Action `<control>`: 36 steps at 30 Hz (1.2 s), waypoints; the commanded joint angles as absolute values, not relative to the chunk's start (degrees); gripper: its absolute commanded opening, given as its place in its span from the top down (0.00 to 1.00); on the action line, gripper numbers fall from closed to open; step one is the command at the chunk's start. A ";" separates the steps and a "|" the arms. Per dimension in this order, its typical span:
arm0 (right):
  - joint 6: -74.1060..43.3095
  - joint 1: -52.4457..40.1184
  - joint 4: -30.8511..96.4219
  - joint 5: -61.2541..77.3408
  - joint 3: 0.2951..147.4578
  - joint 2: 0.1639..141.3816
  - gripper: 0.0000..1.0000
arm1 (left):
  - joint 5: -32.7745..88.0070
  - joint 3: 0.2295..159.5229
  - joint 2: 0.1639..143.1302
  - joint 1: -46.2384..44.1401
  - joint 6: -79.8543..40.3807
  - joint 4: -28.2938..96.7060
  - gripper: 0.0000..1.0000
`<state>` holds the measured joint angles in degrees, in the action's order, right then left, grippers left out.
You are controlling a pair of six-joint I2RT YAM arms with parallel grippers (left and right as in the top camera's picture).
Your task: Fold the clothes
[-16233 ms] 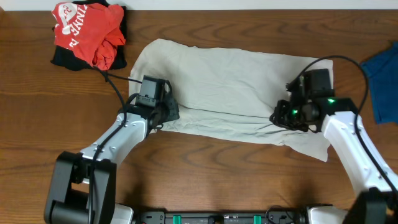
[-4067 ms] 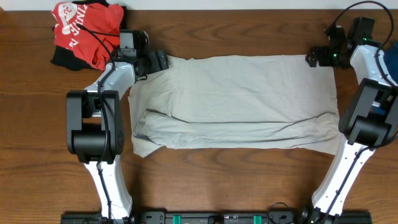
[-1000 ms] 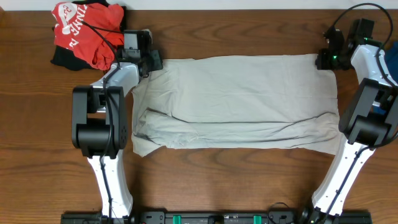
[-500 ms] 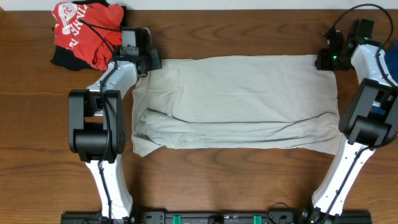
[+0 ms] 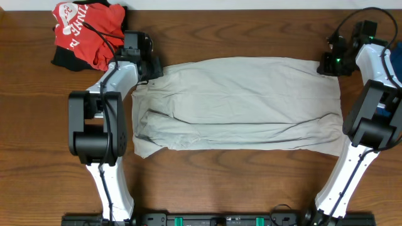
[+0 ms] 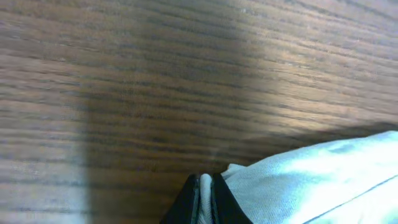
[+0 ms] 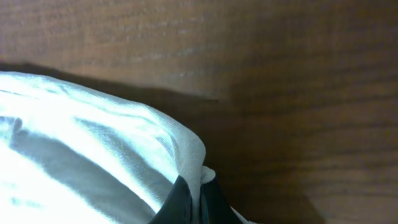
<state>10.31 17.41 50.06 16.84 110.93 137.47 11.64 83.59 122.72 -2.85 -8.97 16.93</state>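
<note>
Grey garment (image 5: 239,100) stretched flat across the counter (image 5: 207,182).
Left jaws clamp its far-left corner, right jaws its far-right corner, both near the counter's far edge.

Just a brown wooden desk (image 5: 38,125) really, with the grain running side to side. Overhead shows a pale strip (image 5: 251,4) along its far edge.

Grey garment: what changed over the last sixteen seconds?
Both arms reached from the near half of the grey garment to its far corners, pulling it straight along the table. The left gripper and right gripper each pinch a corner. The red clothes pile stayed put.
</note>
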 commanded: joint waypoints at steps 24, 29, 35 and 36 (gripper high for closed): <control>4.69 17.56 60.88 15.49 111.02 129.08 0.99 | 10.94 83.88 113.99 -2.92 -8.80 26.96 0.85; 4.29 17.56 63.83 15.42 111.02 128.88 0.99 | 10.94 83.88 113.99 -2.92 -8.80 30.52 0.94; 2.55 17.58 66.65 15.16 111.02 128.88 0.99 | 10.92 83.88 113.97 -2.87 -8.80 34.22 0.94; 2.13 17.61 67.02 14.79 111.02 128.86 0.99 | 10.92 83.88 113.89 -2.79 -8.78 34.68 0.94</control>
<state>4.10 17.41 66.50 15.57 110.93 130.98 11.62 83.59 115.07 -2.85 -8.97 33.80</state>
